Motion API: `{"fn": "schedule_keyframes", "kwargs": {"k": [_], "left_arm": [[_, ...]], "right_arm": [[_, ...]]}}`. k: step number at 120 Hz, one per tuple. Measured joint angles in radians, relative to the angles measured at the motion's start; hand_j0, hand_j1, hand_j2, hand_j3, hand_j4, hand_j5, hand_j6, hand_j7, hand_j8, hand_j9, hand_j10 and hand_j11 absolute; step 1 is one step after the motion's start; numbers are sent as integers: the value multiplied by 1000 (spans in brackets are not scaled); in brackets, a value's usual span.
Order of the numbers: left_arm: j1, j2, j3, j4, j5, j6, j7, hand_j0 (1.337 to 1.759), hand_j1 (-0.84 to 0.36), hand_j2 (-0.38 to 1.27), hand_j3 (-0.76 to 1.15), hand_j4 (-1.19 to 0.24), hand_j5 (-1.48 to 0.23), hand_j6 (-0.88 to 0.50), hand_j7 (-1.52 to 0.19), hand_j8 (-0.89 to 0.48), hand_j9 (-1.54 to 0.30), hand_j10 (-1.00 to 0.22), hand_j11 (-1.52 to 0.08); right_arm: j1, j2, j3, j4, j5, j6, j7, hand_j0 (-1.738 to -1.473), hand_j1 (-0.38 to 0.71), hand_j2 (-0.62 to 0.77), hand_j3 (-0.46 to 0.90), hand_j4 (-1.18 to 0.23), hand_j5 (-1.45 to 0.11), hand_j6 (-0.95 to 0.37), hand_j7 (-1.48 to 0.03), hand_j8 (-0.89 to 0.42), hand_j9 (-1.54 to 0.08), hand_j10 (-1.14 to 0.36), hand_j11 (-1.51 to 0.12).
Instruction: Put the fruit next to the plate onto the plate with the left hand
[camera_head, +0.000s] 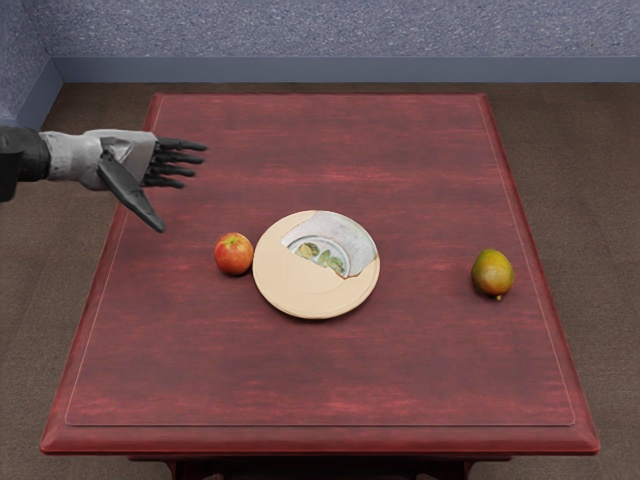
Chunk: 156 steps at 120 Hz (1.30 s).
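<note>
i am monitoring the scene through the head view. the rectangular dark red wooden table (330, 140) is filling most of the view.

1. left hand. the grey and black five-finger left hand (140, 172) is coming in from the left side and hovering over the table's left edge, toward the far left corner. its black fingers (180, 158) are stretching out straight toward the right, slightly fanned. the thumb is pointing down toward the near side. the hand is gripping nothing and touching no object.

2. task fruit. the small round red and yellow apple (234, 254) is lying on the surface left of centre, just beside the left rim of the plate. i cannot tell whether it is touching that rim. it is lying off the plate and well apart from the hand, on the near side of it.

3. plate. the round cream plate (300, 285), with a grey and white patterned segment on its far right part, is sitting near the centre of the surface.

4. other fruit. the oval green and orange mango (493, 272) is lying near the table's right edge, well apart from the plate.
</note>
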<state>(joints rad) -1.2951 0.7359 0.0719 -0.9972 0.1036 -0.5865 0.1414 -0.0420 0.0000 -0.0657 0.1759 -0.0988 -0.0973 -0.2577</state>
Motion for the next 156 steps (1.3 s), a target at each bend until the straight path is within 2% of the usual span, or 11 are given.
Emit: {"fn": "schedule_keyframes", "kwargs": {"k": [34,54,66,74,90,106,120,141,156], "left_arm": [[27,-3,-1,6,22,28,7,1658,330,4,0,-17,-21,-17,-21,-17,-21,-17,-21],[37,19,1,-19,80,153,0,1658,328,4,0,-19,-23,-19,-23,-19,-23,-19,-23],[35,51,10,-92,90,231,-25,1658,329,4,0,-18,-23,-19,-23,-18,-23,-18,-23],[31,53,29,-170,95,324,-47,1658,328,4,0,-19,-23,-19,-23,-19,-23,-19,-23],[30,45,102,-335,98,588,-117,1658,320,6,0,-26,-32,-26,-32,-26,-32,-25,-32],[30,33,181,-447,98,832,-172,1658,298,10,0,-43,-56,-44,-56,-44,-56,-44,-56],[-17,-44,274,-501,96,976,-196,1658,287,11,0,-52,-68,-53,-68,-53,-68,-52,-68],[-46,-50,369,-569,78,1127,-206,1658,243,19,0,-89,-116,-89,-116,-89,-116,-89,-116],[-65,-83,411,-621,54,1176,-205,1658,198,26,0,-126,-165,-127,-164,-127,-164,-127,-164]], "right_arm": [[-1,0,1,2,1,-1,0,-1658,-349,0,0,0,0,-1,0,0,0,0,0],[-1,0,1,1,1,-1,0,-1658,-349,0,0,0,0,-1,0,0,0,0,0],[-1,0,1,1,1,-1,0,-1658,-349,0,0,0,0,0,0,0,0,0,0],[-1,0,1,1,1,-1,0,-1658,-349,0,0,0,0,0,0,0,0,0,0],[-1,0,1,1,1,-1,0,-1658,-349,0,0,0,0,0,0,0,0,0,0],[-1,0,1,1,1,-1,0,-1658,-349,0,0,0,0,0,0,0,0,0,0],[-1,0,1,1,1,-1,0,-1658,-349,0,0,0,0,0,0,0,0,0,0],[-1,0,1,1,1,-1,0,-1658,-349,0,0,0,0,0,0,0,0,0,0],[-1,0,1,1,1,-1,0,-1658,-349,0,0,0,0,0,0,0,0,0,0]]}}
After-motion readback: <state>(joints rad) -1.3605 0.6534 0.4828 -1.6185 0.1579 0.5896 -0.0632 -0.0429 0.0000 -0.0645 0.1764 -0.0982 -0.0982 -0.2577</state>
